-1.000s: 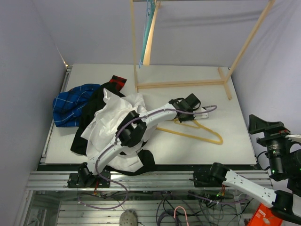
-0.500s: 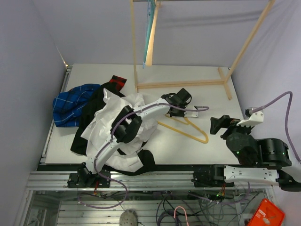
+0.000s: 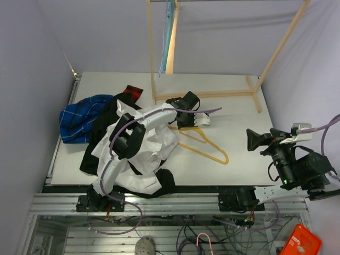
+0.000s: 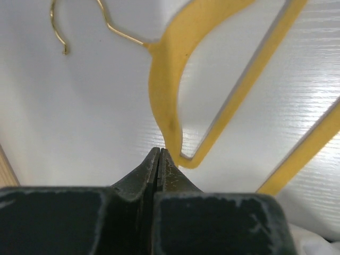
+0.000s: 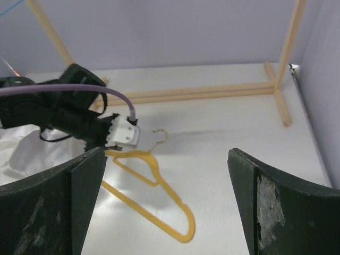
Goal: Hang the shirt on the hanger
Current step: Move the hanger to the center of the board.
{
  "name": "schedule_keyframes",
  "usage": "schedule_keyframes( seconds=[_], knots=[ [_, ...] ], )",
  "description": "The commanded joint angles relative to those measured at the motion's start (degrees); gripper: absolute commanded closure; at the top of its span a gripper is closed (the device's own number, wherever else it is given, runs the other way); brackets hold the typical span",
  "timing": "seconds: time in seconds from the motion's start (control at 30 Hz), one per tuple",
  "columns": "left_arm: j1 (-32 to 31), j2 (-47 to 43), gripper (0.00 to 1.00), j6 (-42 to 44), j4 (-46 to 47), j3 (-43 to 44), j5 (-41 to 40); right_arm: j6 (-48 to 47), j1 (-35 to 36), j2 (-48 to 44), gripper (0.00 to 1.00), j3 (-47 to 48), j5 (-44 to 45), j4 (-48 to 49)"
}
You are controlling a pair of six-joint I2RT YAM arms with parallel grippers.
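The yellow hanger (image 3: 225, 158) lies mid-table, its hook pointing away from me. My left gripper (image 3: 179, 126) is shut on its left shoulder end. In the left wrist view the jaws (image 4: 158, 151) are pressed together, and the hanger's broad yellow shoulder (image 4: 164, 90) runs into their tips. The white shirt (image 3: 119, 141) lies crumpled at the left under the left arm, and its edge shows in the right wrist view (image 5: 26, 154). My right gripper (image 3: 258, 139) hangs wide open and empty above the table's right side. It looks down at the hanger (image 5: 170, 192) between its fingers (image 5: 166, 154).
A blue plaid shirt (image 3: 79, 114) and a black garment (image 3: 98, 156) lie beside and under the white shirt. A pale wooden rack frame (image 3: 204, 94) stands at the back of the table, and a teal hanger (image 3: 167, 32) hangs from it. Walls close off both sides.
My left gripper has moved left and back toward the rack, and the yellow hanger has come with it. My right arm has swung a little inward above the table's right side.
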Motion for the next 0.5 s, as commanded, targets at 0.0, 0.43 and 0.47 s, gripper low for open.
schedule_keyframes(
  seconds=[0.0,0.43,0.47],
  knots=[
    [0.2,-4.7,0.93,-0.8,-0.3,-1.7,4.8,-22.3,6.4,-0.3,0.0,-1.8,11.8,21.4],
    [0.6,-6.5,0.93,-6.7,-0.7,-0.3,7.9,-36.4,-19.3,26.3,0.0,14.8,11.7,14.9],
    [0.6,-6.5,0.93,-7.2,-0.8,-0.2,8.0,-39.1,-20.9,28.6,0.0,15.9,11.7,17.0]
  ],
)
